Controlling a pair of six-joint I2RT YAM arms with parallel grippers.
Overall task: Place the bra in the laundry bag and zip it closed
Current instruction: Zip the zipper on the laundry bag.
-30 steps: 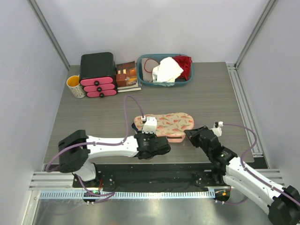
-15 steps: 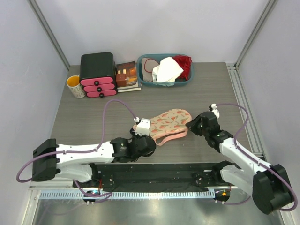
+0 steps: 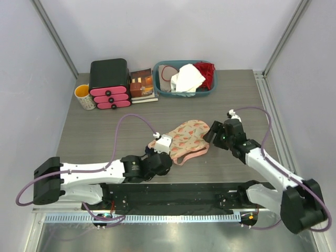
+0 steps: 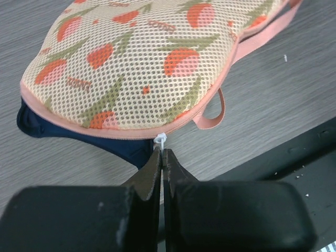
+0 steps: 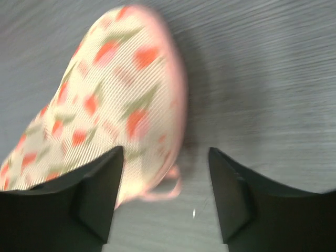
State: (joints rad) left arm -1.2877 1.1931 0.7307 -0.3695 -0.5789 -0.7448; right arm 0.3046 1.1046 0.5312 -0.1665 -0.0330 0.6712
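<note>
The laundry bag (image 3: 185,136) lies tilted at mid-table, cream mesh with red flower print and pink trim (image 4: 147,58). A dark navy edge of the bra (image 4: 79,137) sticks out under its near, unzipped rim. My left gripper (image 4: 162,153) is shut on the white zipper pull (image 4: 160,139) at the bag's near edge; in the top view the left gripper (image 3: 160,149) sits at the bag's lower left. My right gripper (image 3: 209,135) stands open at the bag's right end. In its blurred wrist view the bag (image 5: 105,100) and a pink loop (image 5: 164,191) lie between and ahead of the spread jaws (image 5: 167,157), untouched.
Along the back stand a teal basket (image 3: 159,80) holding a white cloth and a red garment, a black box with pink drawers (image 3: 109,84), stacked books (image 3: 142,84) and a yellow cup (image 3: 84,96). A black rail (image 3: 173,191) runs along the table's near edge.
My right gripper has opened and let go of the bag's right end, moving farther back. The bag has swung from lying level to tilted, while the left gripper stayed shut on the zipper pull.
</note>
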